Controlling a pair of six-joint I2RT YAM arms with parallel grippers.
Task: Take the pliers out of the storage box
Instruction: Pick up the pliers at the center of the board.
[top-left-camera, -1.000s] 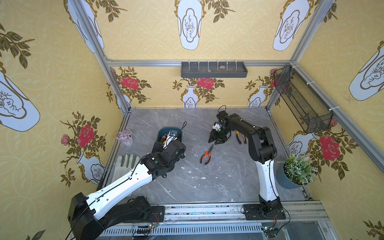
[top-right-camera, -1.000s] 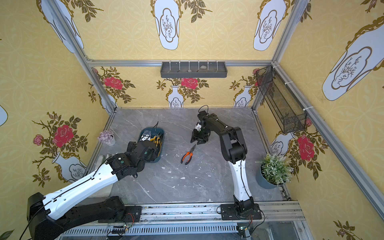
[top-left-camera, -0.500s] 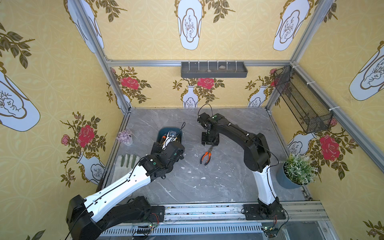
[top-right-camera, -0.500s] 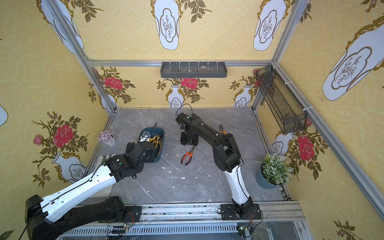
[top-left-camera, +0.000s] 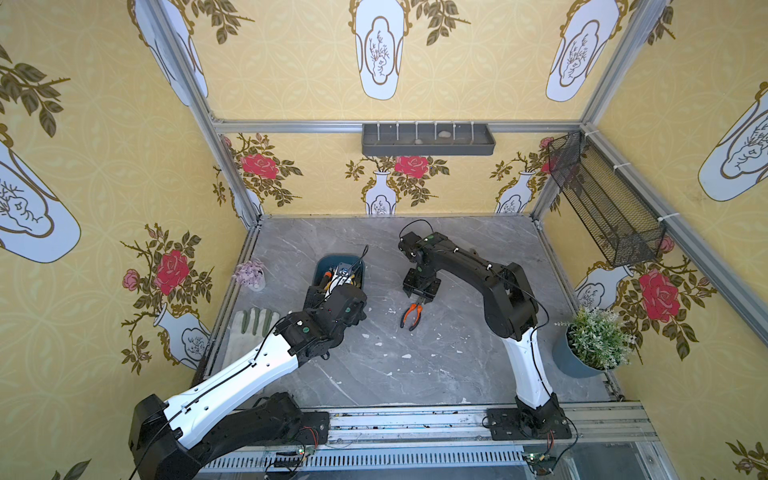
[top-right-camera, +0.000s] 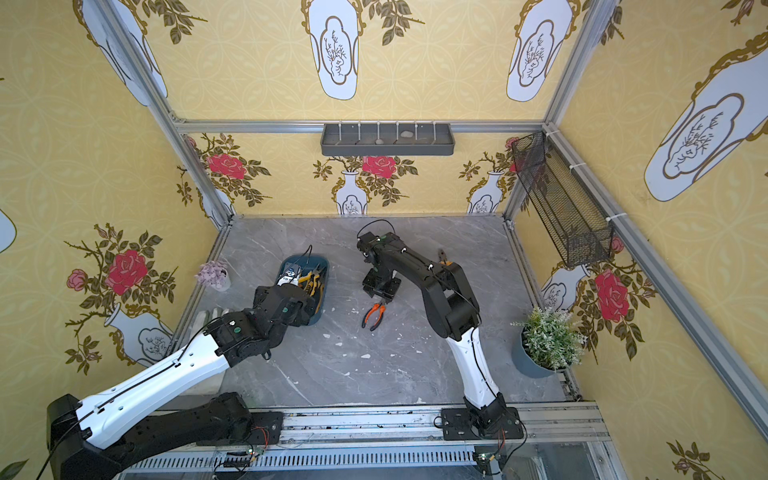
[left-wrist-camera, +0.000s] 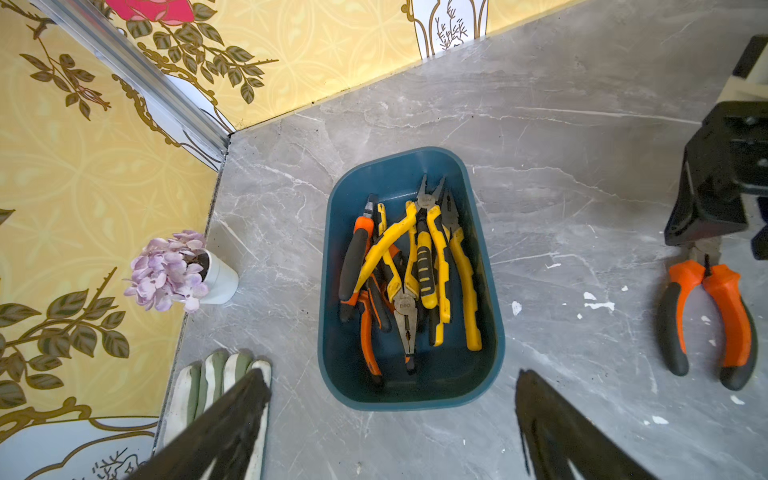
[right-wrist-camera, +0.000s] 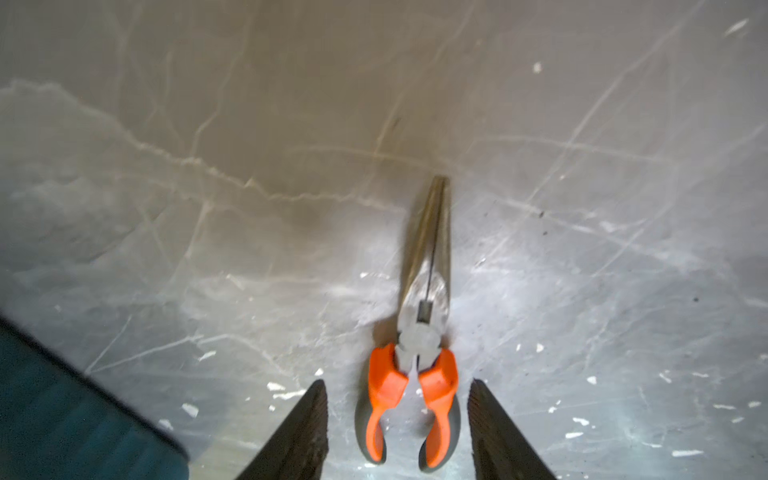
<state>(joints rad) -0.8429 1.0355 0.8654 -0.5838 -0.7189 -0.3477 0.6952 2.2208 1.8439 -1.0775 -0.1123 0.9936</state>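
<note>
The right gripper (right-wrist-camera: 397, 383), half open, straddles orange-handled pliers (right-wrist-camera: 424, 291) without touching, near the storage box (left-wrist-camera: 330, 257). The left gripper (left-wrist-camera: 391, 374) gapes empty over the box's pliers (left-wrist-camera: 432, 249) (one stamped, perhaps, "deli"; lower ones hidden).

Left arm (top-left-camera: 249, 368) reaches from the lower left toward frame centre, left gripper (left-wrist-camera: 390, 376) fingers spread wide; right arm (top-left-camera: 494, 286) arches over from lower right, right gripper (right-wrist-camera: 397, 384) pointing down, fingers parted.

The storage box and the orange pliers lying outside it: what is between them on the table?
Nothing but bare grey table with small white flecks; the left wrist view shows it between box and pliers.
</note>
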